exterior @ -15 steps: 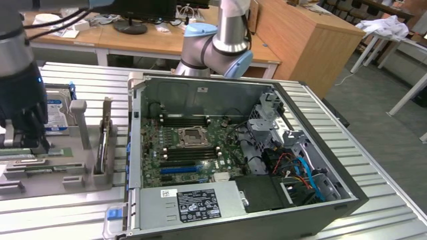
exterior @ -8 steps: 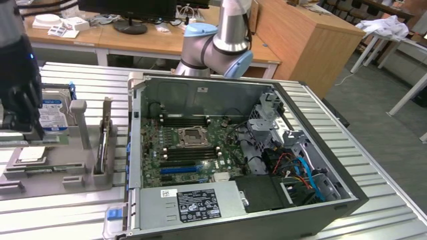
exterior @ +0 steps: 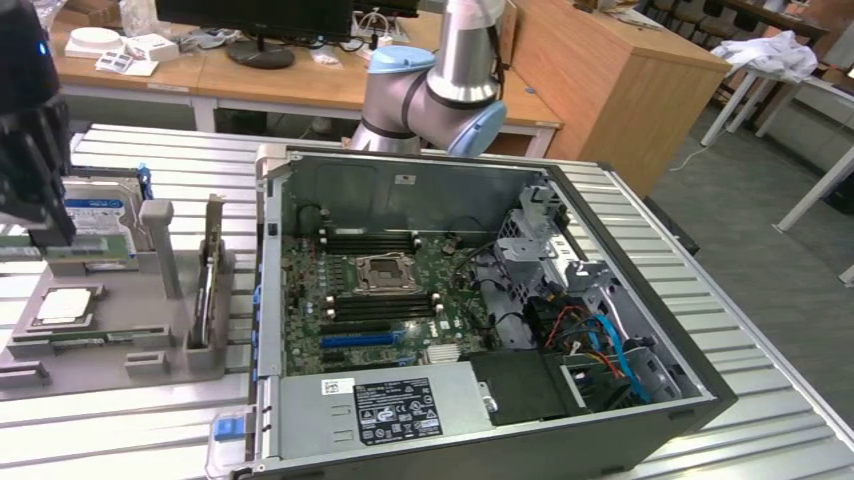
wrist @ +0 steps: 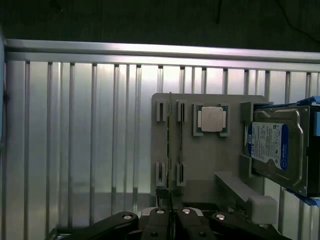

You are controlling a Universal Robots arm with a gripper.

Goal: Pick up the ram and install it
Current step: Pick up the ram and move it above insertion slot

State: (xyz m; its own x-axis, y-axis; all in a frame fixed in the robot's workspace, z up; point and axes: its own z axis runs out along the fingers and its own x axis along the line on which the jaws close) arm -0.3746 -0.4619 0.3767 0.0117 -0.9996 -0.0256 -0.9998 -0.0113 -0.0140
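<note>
The end effector (wrist: 170, 216) is clenched on the ram (wrist: 170, 145) — a thin green edge running out from between its fingers and, in the wrist view, crossing the slotted posts of the grey holder (wrist: 200, 160). Beside the ram the holder carries a CPU (wrist: 211, 119), then a hard drive (wrist: 275, 150) standing on edge. Its blue-and-white label cannot be read.

In the exterior view the holder lies at nine o'clock from the open case (exterior: 400, 185), with a card (exterior: 211, 285) upright at the holder's edge nearest the case. The power supply (exterior: 387, 405), at the case's six o'clock, bears a black label and a white sticker — print too small to read. The socket (exterior: 384, 270) sits mid-board. Bare ribbed surface (wrist: 75, 150) runs from the holder to a raised rail (wrist: 150, 50).
</note>
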